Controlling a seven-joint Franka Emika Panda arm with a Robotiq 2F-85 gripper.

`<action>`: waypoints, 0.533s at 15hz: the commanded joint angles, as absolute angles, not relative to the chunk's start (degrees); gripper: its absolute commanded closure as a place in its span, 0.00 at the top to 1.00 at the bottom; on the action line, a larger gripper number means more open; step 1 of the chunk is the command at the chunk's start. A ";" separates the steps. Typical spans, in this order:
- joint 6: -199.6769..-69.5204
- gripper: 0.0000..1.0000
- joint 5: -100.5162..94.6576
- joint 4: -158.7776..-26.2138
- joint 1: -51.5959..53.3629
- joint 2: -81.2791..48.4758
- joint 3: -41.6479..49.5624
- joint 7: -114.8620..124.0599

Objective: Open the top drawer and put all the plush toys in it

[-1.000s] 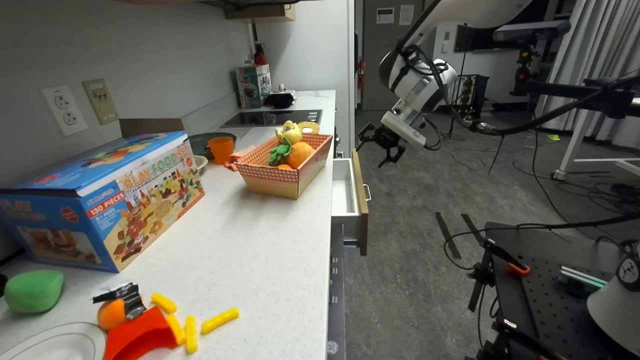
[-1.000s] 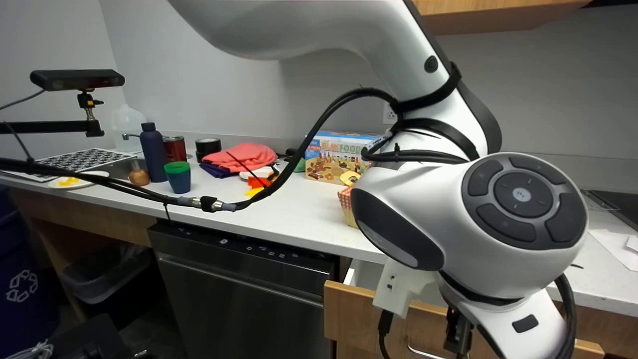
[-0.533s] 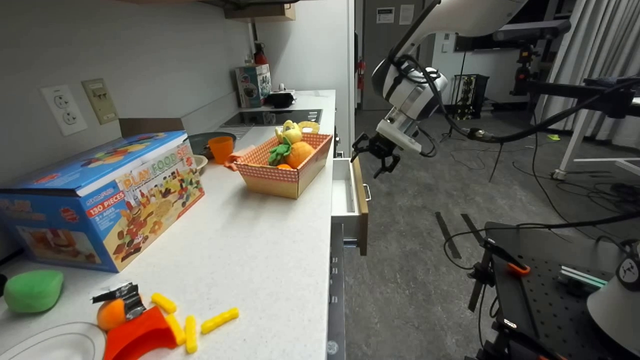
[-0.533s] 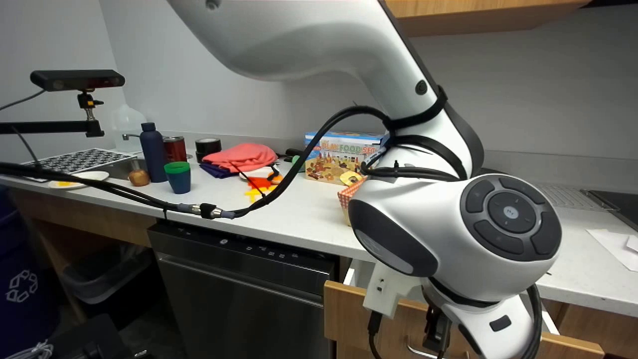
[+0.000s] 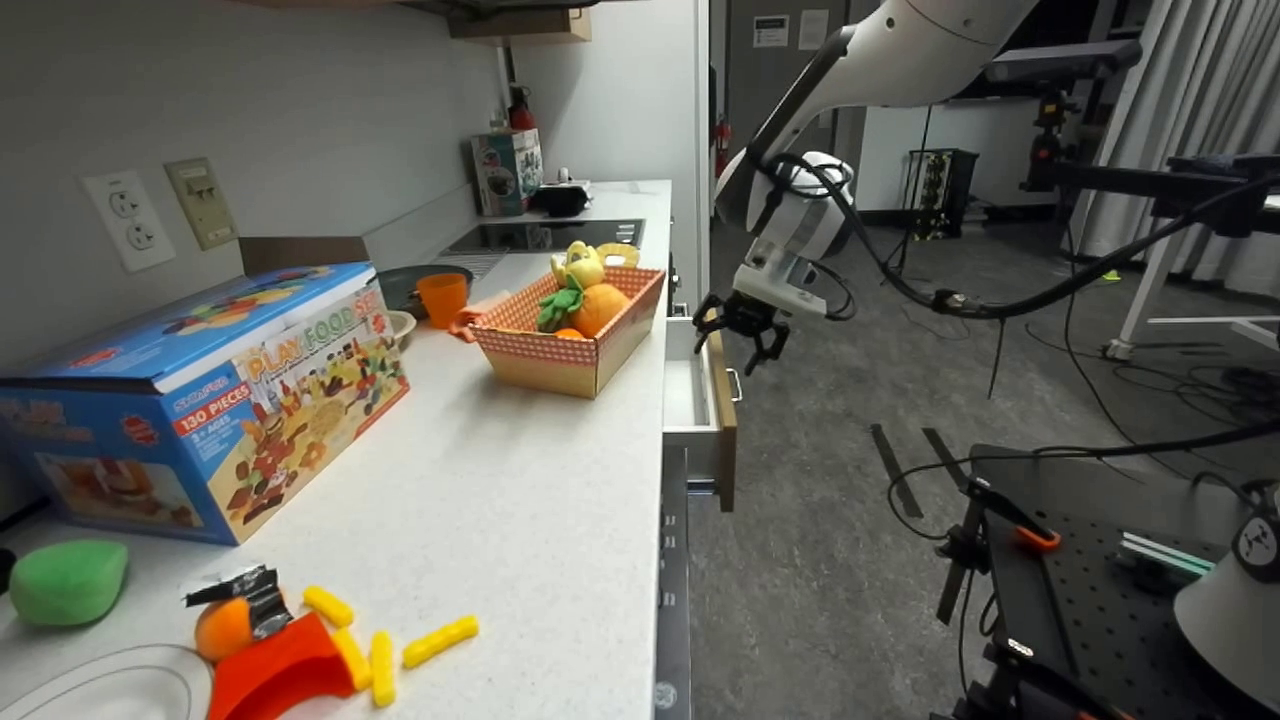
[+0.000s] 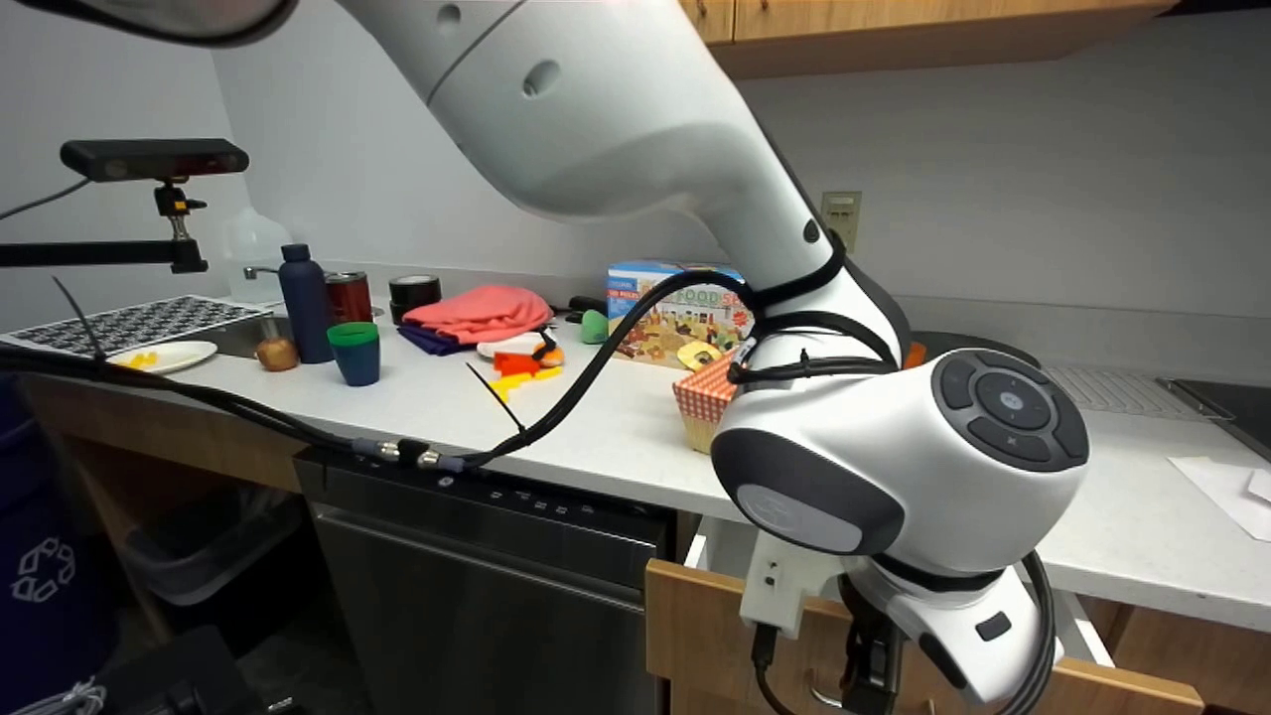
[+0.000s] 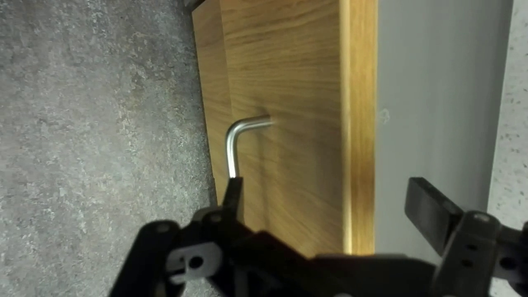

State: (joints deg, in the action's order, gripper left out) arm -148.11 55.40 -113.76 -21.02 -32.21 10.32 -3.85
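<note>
The top drawer stands pulled out, its white inside showing; its wooden front also shows in an exterior view and the wrist view. My gripper is open and empty, tilted down over the drawer front. In the wrist view its fingers straddle the front's top edge, one on the handle side, one over the inside; they appear apart from it. A yellow plush toy and an orange one with green leaves sit in the checkered basket on the counter. In an exterior view the arm hides most of the basket.
A metal handle sticks out from the drawer front. The counter edge runs beside the drawer. A play food box, a green rounded item and yellow plastic pieces lie on the counter. Cables hang from the arm.
My gripper has moved down and towards the drawer and counter, now over the drawer front. It stays open. The drawer and the basket have not moved.
</note>
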 commanded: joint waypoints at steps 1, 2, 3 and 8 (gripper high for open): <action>-145.58 1.00 46.15 -111.17 -18.60 -34.50 13.54 4.92; -144.97 1.00 42.81 -111.23 -18.09 -34.67 14.38 7.53; -144.32 1.00 39.61 -111.19 -17.75 -34.85 15.11 9.94; -141.64 1.00 25.25 -112.30 -16.31 -33.45 17.88 19.10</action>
State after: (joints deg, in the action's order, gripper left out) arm -144.17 32.86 -112.14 -18.21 -33.83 14.86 13.89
